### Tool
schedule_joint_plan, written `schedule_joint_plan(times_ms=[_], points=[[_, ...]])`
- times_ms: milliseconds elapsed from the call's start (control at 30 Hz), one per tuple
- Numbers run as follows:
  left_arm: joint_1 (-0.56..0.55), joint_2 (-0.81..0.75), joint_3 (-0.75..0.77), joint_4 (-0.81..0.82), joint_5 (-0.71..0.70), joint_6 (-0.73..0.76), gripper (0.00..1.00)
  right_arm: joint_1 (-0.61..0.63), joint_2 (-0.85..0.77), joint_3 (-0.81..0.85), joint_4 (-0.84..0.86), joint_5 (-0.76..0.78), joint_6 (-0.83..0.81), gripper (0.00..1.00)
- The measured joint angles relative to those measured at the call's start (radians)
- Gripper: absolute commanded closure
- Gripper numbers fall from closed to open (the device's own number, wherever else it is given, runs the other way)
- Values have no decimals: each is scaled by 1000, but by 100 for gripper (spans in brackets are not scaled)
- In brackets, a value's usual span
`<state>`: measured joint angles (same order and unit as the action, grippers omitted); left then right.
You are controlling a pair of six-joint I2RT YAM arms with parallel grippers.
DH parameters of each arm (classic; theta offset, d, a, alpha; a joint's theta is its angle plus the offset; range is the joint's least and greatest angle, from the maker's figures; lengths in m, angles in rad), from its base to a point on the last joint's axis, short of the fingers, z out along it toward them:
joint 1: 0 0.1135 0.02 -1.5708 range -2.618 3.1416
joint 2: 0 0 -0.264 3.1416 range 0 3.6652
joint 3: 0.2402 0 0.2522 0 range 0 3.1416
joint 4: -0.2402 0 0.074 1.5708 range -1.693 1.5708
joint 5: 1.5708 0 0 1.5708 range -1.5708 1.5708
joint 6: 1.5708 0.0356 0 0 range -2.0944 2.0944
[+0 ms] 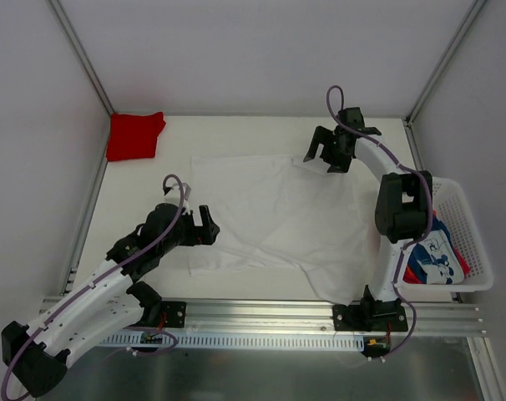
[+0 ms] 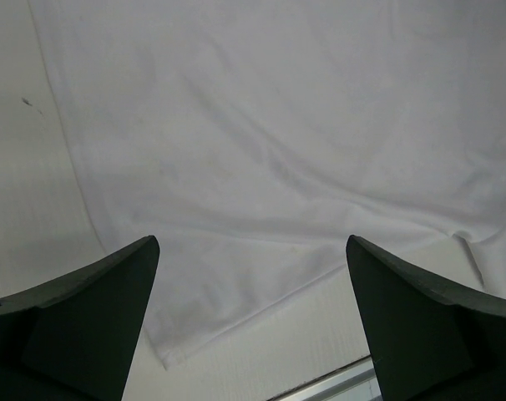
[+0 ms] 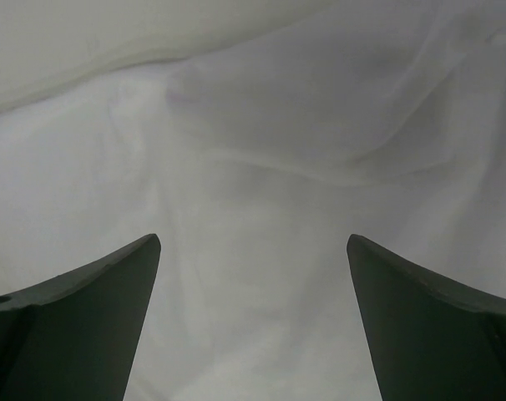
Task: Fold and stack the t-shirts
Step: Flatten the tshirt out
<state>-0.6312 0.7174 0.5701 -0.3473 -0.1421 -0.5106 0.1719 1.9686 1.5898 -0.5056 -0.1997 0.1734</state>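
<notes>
A plain white t-shirt lies spread out in the middle of the table, a little rumpled. A folded red t-shirt sits at the far left corner. My left gripper is open and empty, just above the white shirt's near left corner. My right gripper is open and empty over the shirt's far right part, and white cloth fills its wrist view. The blue tee with white print and an orange-red tee lie in the basket.
A white plastic mesh basket stands at the right edge of the table. A metal rail runs along the near edge, also showing in the left wrist view. Walls and corner posts close in the back and sides.
</notes>
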Motion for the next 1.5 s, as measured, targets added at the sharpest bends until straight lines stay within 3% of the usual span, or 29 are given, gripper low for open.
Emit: schedule_joint_plan(times_ms=[233,733,1067,1367,1400,1500], points=[[-42,-118,-74,-7,0,-11,4,-86,172,153,-8,-14,1,1],[-69,-77,-83,-7,-2,-13,4,-129,174,155,1,71,-9,1],[-70,-77,-83,-7,-3,-13,4,-120,192,80,72,45,32,23],[-70,-56,-83,-7,-25,-13,4,-103,204,80,98,35,43,25],[-70,-56,-83,-7,-25,-13,4,-103,204,82,98,35,43,29],[-70,-56,-83,-7,-26,-13,4,-103,206,84,98,34,40,61]])
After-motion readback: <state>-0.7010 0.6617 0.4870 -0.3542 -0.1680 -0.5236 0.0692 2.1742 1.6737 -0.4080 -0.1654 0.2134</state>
